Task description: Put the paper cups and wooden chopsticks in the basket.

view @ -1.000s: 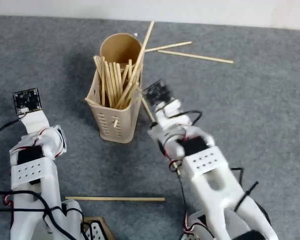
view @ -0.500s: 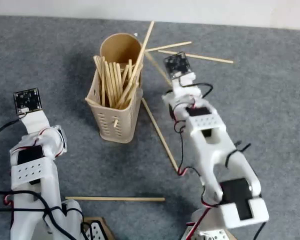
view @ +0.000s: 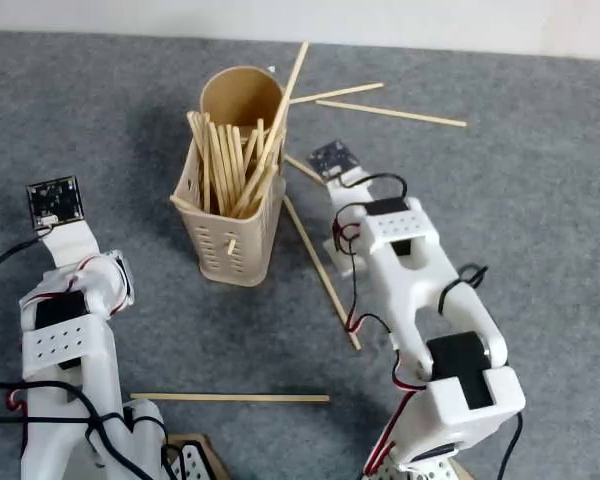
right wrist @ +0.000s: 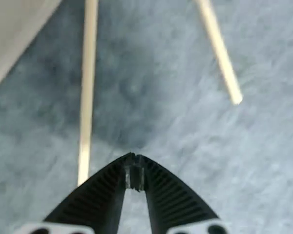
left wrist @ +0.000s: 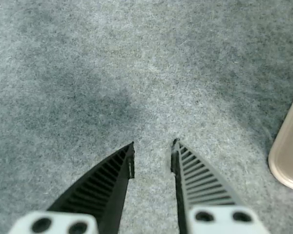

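A beige basket (view: 228, 235) stands mid-table with several wooden chopsticks upright in it and a paper cup (view: 242, 96) at its far end. Loose chopsticks lie on the carpet: a long one (view: 320, 270) right of the basket, one (view: 230, 398) near the front, two (view: 390, 113) at the back right. My right arm (view: 400, 250) stands just right of the basket. Its gripper (right wrist: 133, 168) is shut on nothing, low over the carpet between two chopsticks (right wrist: 87, 87) (right wrist: 217, 48). My left gripper (left wrist: 153, 146) is open over bare carpet, left of the basket's edge (left wrist: 289, 156).
Grey carpet (view: 540, 220) covers the table, with free room at the left and far right. A pale strip (view: 460, 20) runs along the back edge. The basket's corner (right wrist: 12, 34) sits close beside the right gripper.
The right arm stretched away from the front edge past the basket's right side, then lowered its gripper toward the carpet. The left arm has not moved.
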